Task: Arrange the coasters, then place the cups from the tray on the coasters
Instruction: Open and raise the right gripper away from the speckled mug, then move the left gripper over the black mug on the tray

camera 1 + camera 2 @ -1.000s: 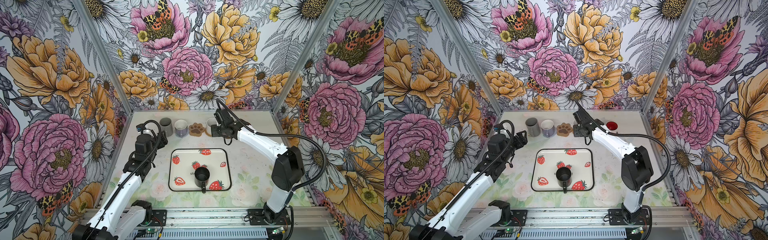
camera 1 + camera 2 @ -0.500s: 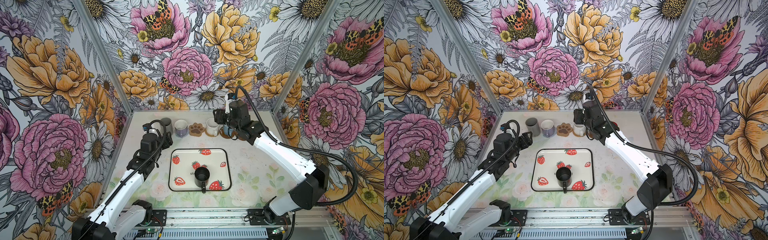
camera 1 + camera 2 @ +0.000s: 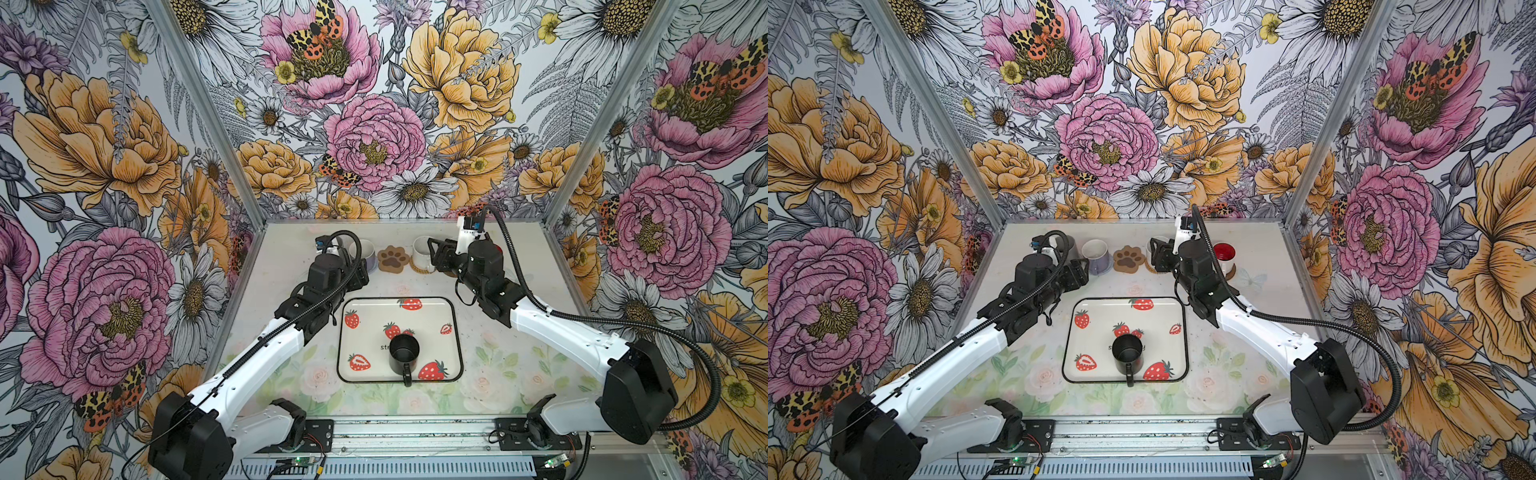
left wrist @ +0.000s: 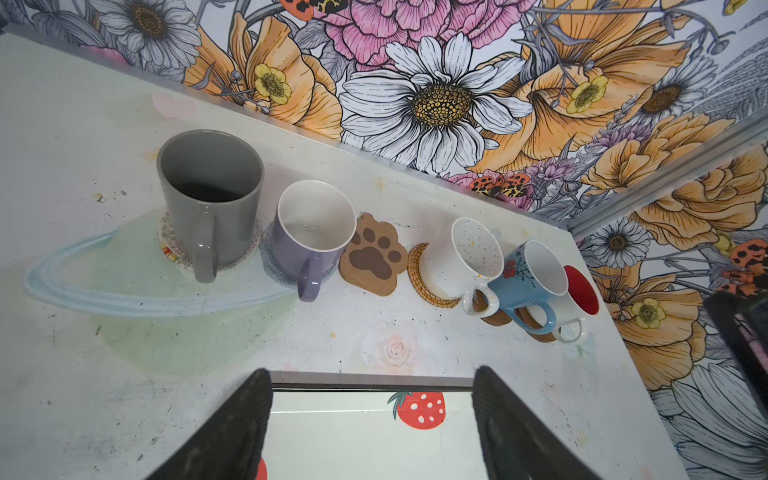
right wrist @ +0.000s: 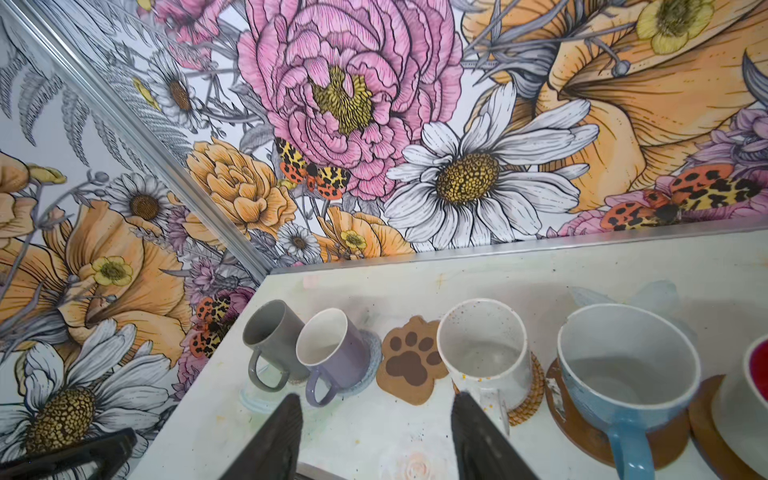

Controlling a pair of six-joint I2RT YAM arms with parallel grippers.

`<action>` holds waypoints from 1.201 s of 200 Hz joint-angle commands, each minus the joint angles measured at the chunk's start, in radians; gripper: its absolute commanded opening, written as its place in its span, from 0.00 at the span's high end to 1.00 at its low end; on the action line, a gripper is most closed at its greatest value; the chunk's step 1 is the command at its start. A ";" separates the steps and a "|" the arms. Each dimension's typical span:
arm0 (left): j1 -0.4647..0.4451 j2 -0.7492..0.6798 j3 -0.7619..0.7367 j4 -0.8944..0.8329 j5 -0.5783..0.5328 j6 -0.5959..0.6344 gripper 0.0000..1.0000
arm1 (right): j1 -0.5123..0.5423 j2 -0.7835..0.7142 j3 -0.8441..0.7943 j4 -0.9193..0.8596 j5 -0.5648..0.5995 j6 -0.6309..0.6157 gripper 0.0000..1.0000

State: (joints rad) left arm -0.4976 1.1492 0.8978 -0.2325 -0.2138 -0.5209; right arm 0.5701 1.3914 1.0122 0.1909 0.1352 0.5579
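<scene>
The strawberry tray point(image 3: 432, 349) holds one black cup point(image 3: 404, 353) point(image 3: 1127, 353). Along the back stand a tall grey cup point(image 4: 210, 195), a lavender cup point(image 4: 311, 232), a bare paw coaster point(image 4: 374, 255) point(image 5: 409, 361), a speckled white cup point(image 5: 482, 345) on a rattan coaster point(image 4: 419, 278), a blue cup point(image 5: 627, 374) and a red-lined white cup point(image 4: 582, 291) on dark brown coasters. My left gripper point(image 4: 372, 374) point(image 3: 1079, 270) hangs open and empty over the tray's far edge. My right gripper point(image 5: 376, 399) point(image 3: 436, 253) is open and empty, in front of the paw coaster and the speckled cup's handle.
Flowered walls close in the table at the back and both sides. The right arm hides the blue cup in both top views. The left arm point(image 3: 316, 291) reaches in beside the tray's left edge.
The right arm has swung its elbow out to the right, its gripper staying by the speckled cup. My left gripper has moved right and toward the back, up to the tray's far edge.
</scene>
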 commanded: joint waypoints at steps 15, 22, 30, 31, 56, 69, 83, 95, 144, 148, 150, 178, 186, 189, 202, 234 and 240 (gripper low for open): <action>-0.032 0.001 0.043 -0.019 -0.058 0.027 0.22 | 0.001 0.015 0.032 0.074 0.193 0.184 0.43; -0.035 0.000 0.043 -0.019 -0.062 0.027 0.22 | 0.002 0.012 0.016 0.084 0.239 0.227 0.42; -0.035 0.001 0.041 -0.019 -0.064 0.027 0.22 | 0.002 0.005 -0.002 0.088 0.302 0.269 0.34; -0.032 0.001 0.041 -0.019 -0.065 0.027 0.22 | 0.002 0.004 -0.006 0.089 0.309 0.275 0.32; -0.037 0.005 0.042 -0.018 -0.066 0.025 0.22 | 0.001 -0.035 -0.092 0.177 0.415 0.346 0.01; -0.038 0.011 0.043 -0.013 -0.065 0.026 0.22 | 0.001 -0.047 -0.126 0.227 0.429 0.360 0.01; -0.039 0.019 0.046 -0.008 -0.061 0.025 0.22 | 0.001 -0.051 -0.119 0.185 0.458 0.414 0.01; -0.042 0.028 0.049 -0.008 -0.057 0.027 0.22 | 0.002 -0.048 -0.093 0.094 0.492 0.484 0.01; -0.043 0.032 0.053 -0.009 -0.056 0.035 0.22 | 0.002 -0.068 -0.077 -0.019 0.543 0.704 0.01; -0.042 0.032 0.052 -0.009 -0.056 0.035 0.22 | 0.001 -0.072 -0.076 -0.007 0.526 0.675 0.01; -0.041 0.031 0.052 -0.008 -0.056 0.035 0.22 | 0.001 -0.073 -0.075 -0.006 0.522 0.668 0.00; -0.044 0.030 0.052 -0.008 -0.057 0.036 0.22 | -0.007 -0.086 -0.081 0.039 0.445 0.576 0.00; -0.042 0.030 0.052 -0.010 -0.054 0.038 0.22 | -0.016 -0.083 -0.093 0.079 0.404 0.539 0.00; -0.042 0.030 0.052 -0.010 -0.053 0.038 0.22 | -0.022 -0.082 -0.103 0.110 0.378 0.517 0.00; -0.042 0.027 0.052 -0.011 -0.050 0.038 0.22 | -0.057 -0.069 -0.139 0.205 0.243 0.480 0.00; -0.045 0.007 0.049 -0.024 -0.042 0.038 0.22 | -0.100 -0.029 -0.073 0.075 0.138 0.513 0.18; -0.045 0.000 0.047 -0.028 -0.037 0.038 0.22 | -0.102 -0.024 -0.075 0.072 0.143 0.523 0.24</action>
State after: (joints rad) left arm -0.5346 1.1847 0.9165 -0.2443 -0.2543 -0.5129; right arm 0.4805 1.3418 0.9009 0.3046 0.3634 1.0760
